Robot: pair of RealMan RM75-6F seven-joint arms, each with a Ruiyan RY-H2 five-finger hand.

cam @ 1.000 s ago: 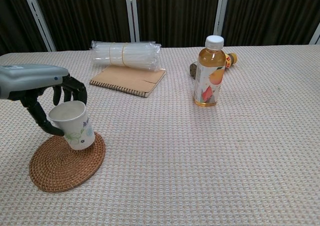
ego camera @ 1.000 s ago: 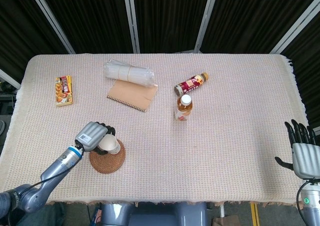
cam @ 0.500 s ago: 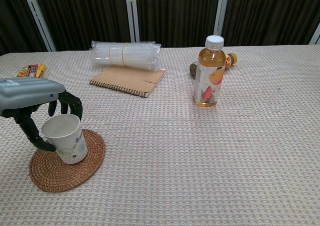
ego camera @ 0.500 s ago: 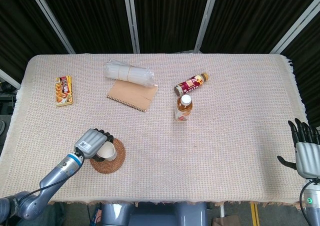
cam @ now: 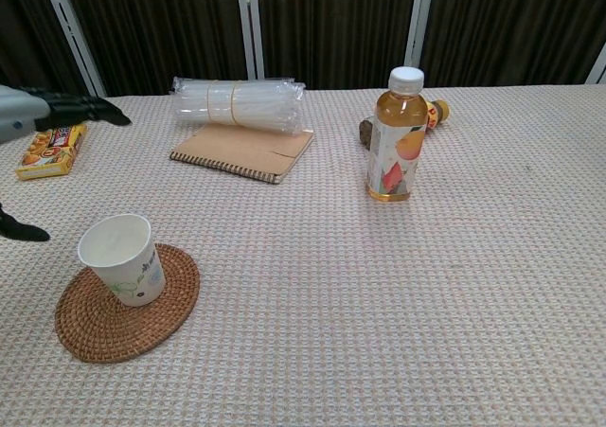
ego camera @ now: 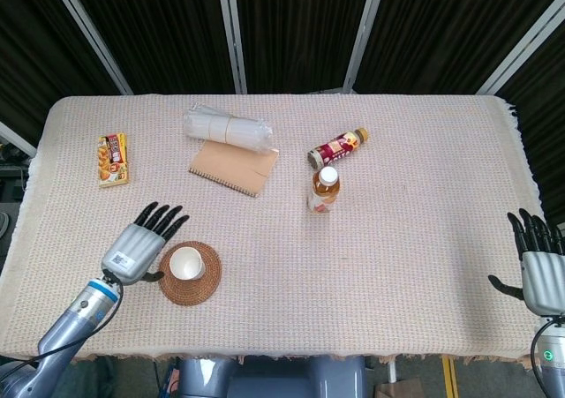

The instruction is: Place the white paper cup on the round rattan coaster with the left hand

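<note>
The white paper cup [ego camera: 186, 262] [cam: 121, 259] stands upright on the round rattan coaster [ego camera: 191, 285] [cam: 109, 321] near the table's front left. My left hand [ego camera: 139, 244] [cam: 43, 110] is just to the left of the cup, apart from it, fingers spread and holding nothing. Only part of it shows at the left edge of the chest view. My right hand [ego camera: 536, 261] hangs open off the table's right edge, far from the cup.
An upright juice bottle [ego camera: 324, 191] [cam: 397, 149] stands mid-table with a lying bottle [ego camera: 337, 147] behind it. A notebook [ego camera: 233, 166] [cam: 242, 150] and a sleeve of plastic cups [ego camera: 227, 128] [cam: 239, 102] lie at the back left. A snack box [ego camera: 113, 159] [cam: 51, 151] sits far left.
My left hand set the cup upright on the coaster, let go of it, spread its fingers and drew back to the left. The right hand barely shifted.
</note>
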